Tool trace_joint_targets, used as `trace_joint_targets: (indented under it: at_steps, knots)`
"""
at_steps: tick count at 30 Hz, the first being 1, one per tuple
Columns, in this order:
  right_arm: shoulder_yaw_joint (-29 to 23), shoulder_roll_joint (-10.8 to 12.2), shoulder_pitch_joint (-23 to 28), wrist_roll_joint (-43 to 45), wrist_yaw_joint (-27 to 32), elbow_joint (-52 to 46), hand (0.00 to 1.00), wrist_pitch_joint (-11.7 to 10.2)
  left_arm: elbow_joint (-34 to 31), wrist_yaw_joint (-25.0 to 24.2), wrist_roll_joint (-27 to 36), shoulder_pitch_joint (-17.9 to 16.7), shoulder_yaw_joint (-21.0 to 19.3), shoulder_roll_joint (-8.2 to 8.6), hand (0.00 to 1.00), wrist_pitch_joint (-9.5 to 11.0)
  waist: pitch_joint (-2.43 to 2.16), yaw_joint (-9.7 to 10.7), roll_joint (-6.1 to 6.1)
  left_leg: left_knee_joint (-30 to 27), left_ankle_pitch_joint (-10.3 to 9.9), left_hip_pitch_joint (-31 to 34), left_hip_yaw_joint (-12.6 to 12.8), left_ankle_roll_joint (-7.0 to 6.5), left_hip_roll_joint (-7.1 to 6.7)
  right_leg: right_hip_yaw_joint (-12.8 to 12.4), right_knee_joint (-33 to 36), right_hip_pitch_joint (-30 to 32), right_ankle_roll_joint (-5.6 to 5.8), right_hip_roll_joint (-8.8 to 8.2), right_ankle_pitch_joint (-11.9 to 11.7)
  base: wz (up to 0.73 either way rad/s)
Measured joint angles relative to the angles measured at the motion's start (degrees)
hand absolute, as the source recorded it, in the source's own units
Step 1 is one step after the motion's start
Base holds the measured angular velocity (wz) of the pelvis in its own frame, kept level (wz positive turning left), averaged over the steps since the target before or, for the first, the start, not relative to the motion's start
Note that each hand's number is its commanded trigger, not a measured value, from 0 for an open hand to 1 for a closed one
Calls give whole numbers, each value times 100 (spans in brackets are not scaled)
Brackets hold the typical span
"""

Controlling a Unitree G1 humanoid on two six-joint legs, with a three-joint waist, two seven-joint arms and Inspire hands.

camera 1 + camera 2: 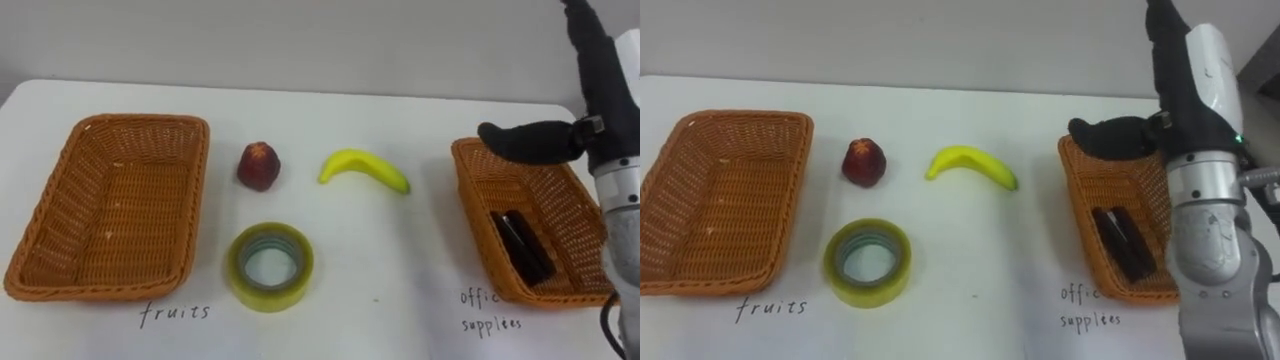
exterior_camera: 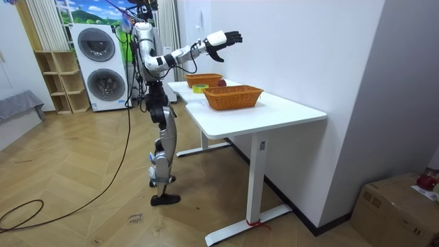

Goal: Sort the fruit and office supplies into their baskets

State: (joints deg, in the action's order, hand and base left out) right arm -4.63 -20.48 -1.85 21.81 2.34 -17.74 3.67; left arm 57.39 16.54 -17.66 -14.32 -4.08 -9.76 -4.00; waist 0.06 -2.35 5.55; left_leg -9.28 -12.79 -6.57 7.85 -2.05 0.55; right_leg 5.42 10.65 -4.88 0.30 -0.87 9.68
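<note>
Right hand (image 1: 530,140) hovering above right basket (image 1: 555,195), fingers stretching out straight, gripping nothing. Dark oblong object (image 1: 522,247) lying inside that basket. Banana (image 1: 363,169) lying on white bench (image 1: 400,270) between the baskets, nearer the right one. Red fruit (image 1: 258,165) sitting further left, near left basket (image 1: 110,200). Yellowish tape roll (image 1: 237,268) lying flat, nearer robot than fruit. Robot standing at bench's long side, right arm reaching out over it.

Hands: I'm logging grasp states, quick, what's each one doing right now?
Right hand: open, fingers straight, holding nothing, over the right basket.
Left hand: cannot be told.
</note>
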Motion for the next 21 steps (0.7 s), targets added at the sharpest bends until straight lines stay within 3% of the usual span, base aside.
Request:
trace_joint_targets:
  at_steps: [6,13,21]
  knots:
    - [324,0,-9,-151,-16,-2,0,-157,5,23,4,-21,5,-6,0,186,0,-111,8,-3,1,-2,-41,-2,-8,43,-3,-23,0,-12,0,2]
    - [392,53,-6,-125,4,-1,0,-354,107,38,-4,-114,105,-7,0,206,12,-118,13,1,0,13,-152,0,-8,121,-11,-62,0,-8,0,8]
    - [792,245,84,-167,43,24,0,-369,218,75,-48,-114,162,-9,0,205,10,-198,3,-38,2,112,-172,3,-29,272,-10,13,0,-24,0,1]
